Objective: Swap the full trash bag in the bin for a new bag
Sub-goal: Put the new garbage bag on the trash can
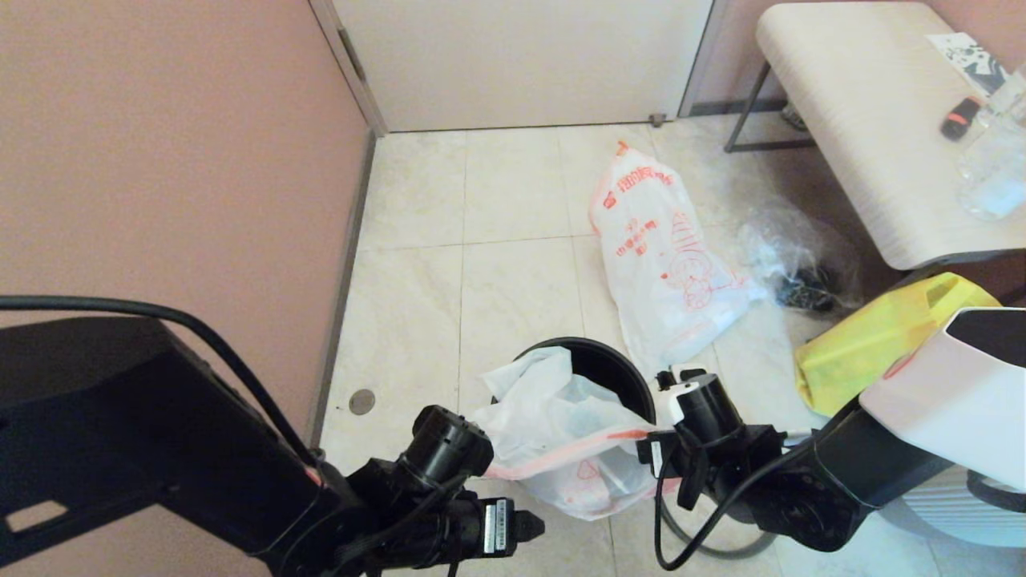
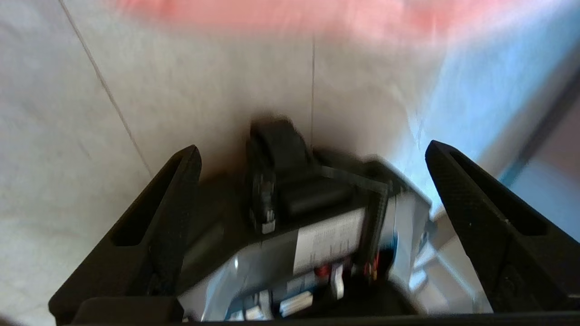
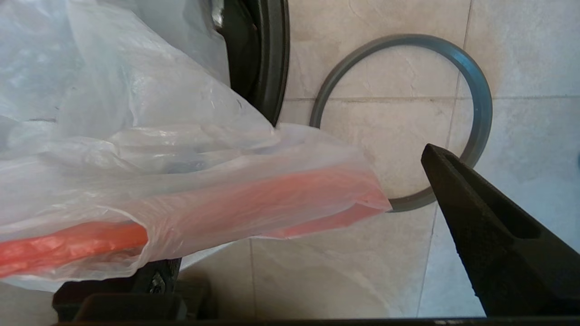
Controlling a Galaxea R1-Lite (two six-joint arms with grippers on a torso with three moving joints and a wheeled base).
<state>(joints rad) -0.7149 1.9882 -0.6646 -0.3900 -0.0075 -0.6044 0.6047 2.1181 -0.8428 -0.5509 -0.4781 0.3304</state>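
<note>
my right end effector (image 3: 290, 253) spread wide at bag's orange hem, not gripping. new bag (image 1: 561, 433) half in bin (image 1: 617, 369), draped over near rim. tip: pinch hem, pull evenly. left end effector (image 2: 312, 190) also wide open, low nearby.

The bin (image 1: 609, 365) stands before me with one bag (image 1: 561, 433) in it, draped over its near rim. Behind the bin another bag (image 1: 665, 256) lies flat; the hoop (image 3: 476, 81) lies just right of the bin.
</note>
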